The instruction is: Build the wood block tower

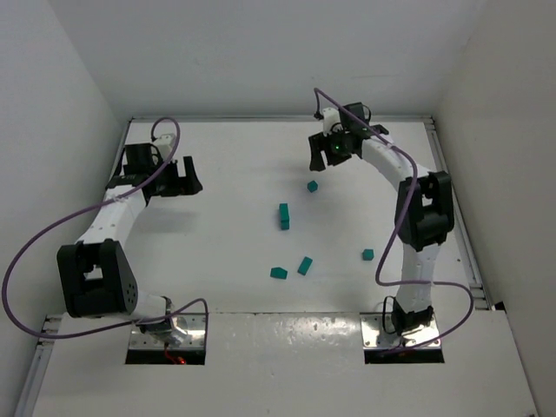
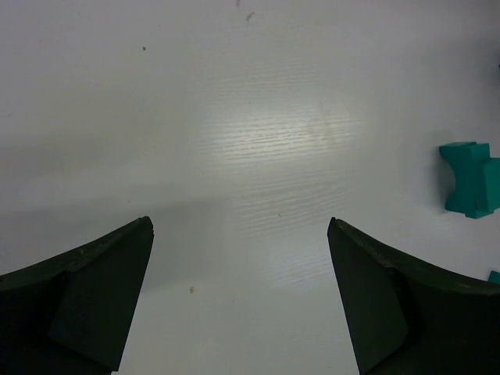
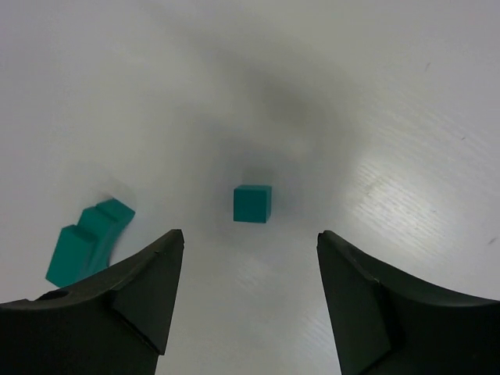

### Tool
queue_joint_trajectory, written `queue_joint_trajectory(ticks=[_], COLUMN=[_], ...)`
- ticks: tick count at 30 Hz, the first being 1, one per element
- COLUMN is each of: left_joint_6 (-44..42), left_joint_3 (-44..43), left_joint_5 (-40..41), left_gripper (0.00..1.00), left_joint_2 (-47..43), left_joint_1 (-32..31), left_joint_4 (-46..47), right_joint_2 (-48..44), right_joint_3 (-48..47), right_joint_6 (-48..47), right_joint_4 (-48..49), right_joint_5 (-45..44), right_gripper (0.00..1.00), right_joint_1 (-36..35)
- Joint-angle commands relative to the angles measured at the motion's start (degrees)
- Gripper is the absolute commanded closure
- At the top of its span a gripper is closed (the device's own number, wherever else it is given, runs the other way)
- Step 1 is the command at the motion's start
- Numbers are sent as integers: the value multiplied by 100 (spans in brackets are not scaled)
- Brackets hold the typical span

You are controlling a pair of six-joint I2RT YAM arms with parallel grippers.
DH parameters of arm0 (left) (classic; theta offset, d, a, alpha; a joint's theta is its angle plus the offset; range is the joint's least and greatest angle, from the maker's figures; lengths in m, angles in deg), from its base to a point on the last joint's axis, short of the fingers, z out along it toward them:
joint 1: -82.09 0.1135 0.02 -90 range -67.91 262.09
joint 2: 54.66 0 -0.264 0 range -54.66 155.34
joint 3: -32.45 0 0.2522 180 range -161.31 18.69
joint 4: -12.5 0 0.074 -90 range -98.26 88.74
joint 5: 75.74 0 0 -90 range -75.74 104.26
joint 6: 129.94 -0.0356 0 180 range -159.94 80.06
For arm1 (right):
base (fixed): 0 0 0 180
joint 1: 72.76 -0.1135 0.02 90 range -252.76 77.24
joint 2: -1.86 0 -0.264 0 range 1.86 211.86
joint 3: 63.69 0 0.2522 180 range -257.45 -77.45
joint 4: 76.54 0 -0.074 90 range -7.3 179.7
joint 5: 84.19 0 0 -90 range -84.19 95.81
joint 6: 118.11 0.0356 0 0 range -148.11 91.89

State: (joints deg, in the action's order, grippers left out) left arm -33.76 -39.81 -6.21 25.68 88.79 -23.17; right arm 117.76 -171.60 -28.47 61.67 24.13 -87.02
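Four small teal-green wood blocks lie loose on the white worktop around the short teal tower. Right arm, jaws open and empty, lines up on the far cube; next it likely must drop and close. Left arm jaws gape, idle.

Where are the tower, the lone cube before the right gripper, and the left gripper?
tower (image 1: 283,215): top external view, middle of the column.
lone cube (image 3: 252,203): right wrist view, centre of its top face.
left gripper (image 2: 241,226): left wrist view, midway between its open fingertips.
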Motion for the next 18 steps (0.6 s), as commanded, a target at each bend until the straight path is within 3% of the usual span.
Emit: queue_joint_trajectory(ticks=[1, 8, 18], left_joint_6=[-81, -29, 24], left_joint_3=[-311, -417, -356], left_joint_5=[96, 96, 96], left_gripper=[0, 0, 0], left_joint_2=[175, 334, 334], left_joint_1=[-37, -37, -37], left_joint_4=[126, 126, 126], right_joint_2=[292, 864, 1181], right_joint_3=[-279, -517, -517], right_joint_6=[-52, -60, -34], right_joint_4=[-439, -510, -361], right_joint_5=[-207, -470, -822], right_gripper=[30, 26, 32], right_joint_1=[-138, -270, -340])
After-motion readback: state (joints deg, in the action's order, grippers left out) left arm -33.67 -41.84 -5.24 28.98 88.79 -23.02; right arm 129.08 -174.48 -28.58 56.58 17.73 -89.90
